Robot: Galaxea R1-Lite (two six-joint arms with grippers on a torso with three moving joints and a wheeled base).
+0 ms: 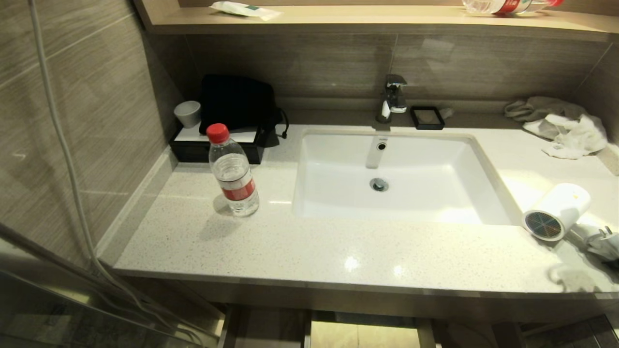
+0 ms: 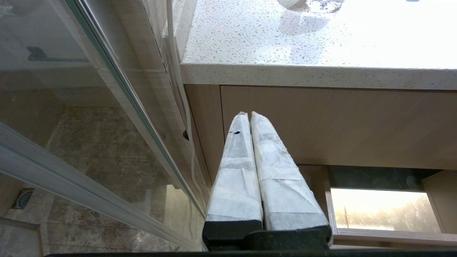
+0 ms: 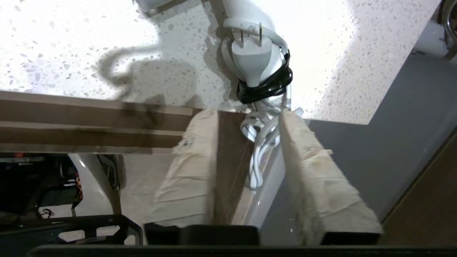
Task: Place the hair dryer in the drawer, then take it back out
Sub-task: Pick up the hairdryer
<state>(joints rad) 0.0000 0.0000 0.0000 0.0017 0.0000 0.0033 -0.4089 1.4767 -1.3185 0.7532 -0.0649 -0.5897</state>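
Right claw (image 3: 248, 150), jaws apart, straddles bundled cord (image 3: 266, 142) at desk (image 1: 290, 241) edge, prob. lining up a grab. Hair dryer (image 1: 556, 211) lies on desk right of sink (image 1: 488, 166). Left claw (image 2: 249, 116) closed, parked below desk.

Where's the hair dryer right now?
In the head view the hair dryer lies on the countertop at far right, beside the sink, grille facing forward.

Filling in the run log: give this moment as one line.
hair dryer: on counter, right of sink | right gripper: open, at its bundled cord | left gripper: shut, parked
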